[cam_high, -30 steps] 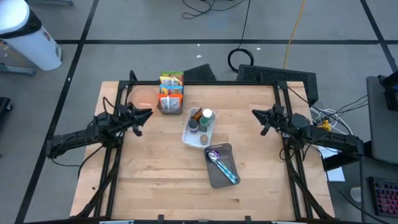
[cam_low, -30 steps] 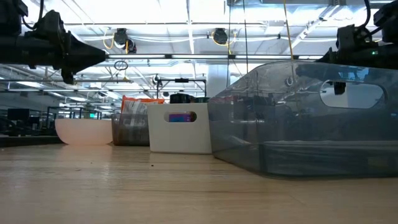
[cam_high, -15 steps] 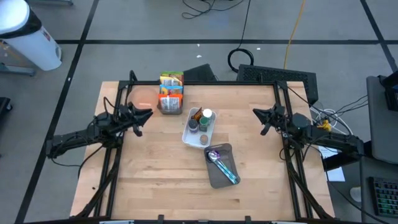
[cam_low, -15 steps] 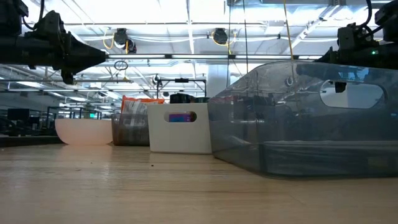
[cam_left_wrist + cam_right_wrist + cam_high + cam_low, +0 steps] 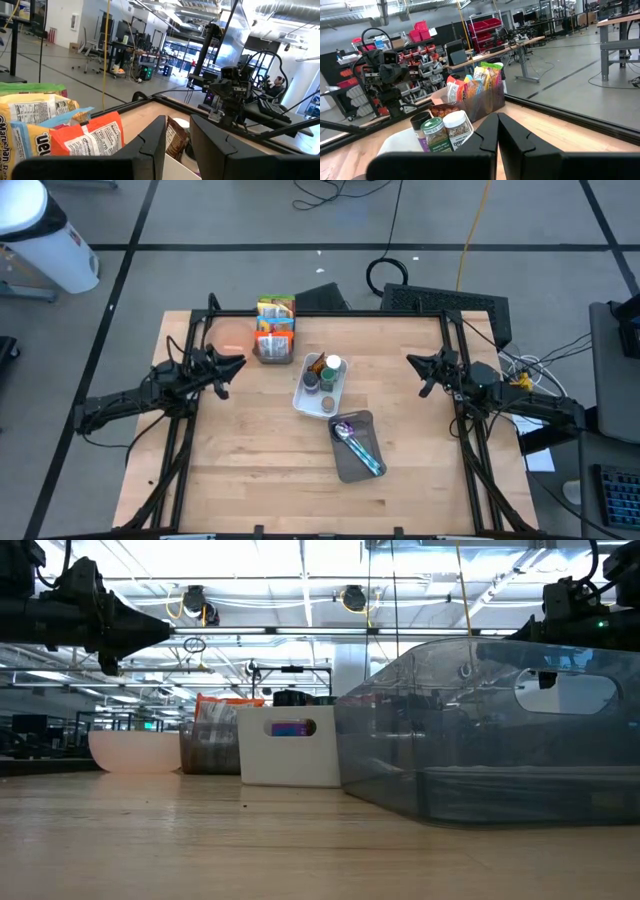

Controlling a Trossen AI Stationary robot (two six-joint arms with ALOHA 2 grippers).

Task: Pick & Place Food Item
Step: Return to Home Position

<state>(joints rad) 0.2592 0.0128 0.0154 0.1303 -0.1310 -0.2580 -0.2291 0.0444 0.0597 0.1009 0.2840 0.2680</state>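
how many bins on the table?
3: black bin with packs beside the bowl, white bin with bottles in the middle, clear bin next to it. None look hidden.

The wooden table carries four containers. A pale bowl stands near the far left corner, with a dark bin just beside it. A white bin stands near the middle, and a clear grey bin close in front of it.

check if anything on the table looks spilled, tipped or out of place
Nothing stands out. The seasoning bottles stand upright in the white bin, the snack packs sit in the black bin, the utensils lie inside the grey bin. The left hand and right hand hang clear of them, holding nothing.
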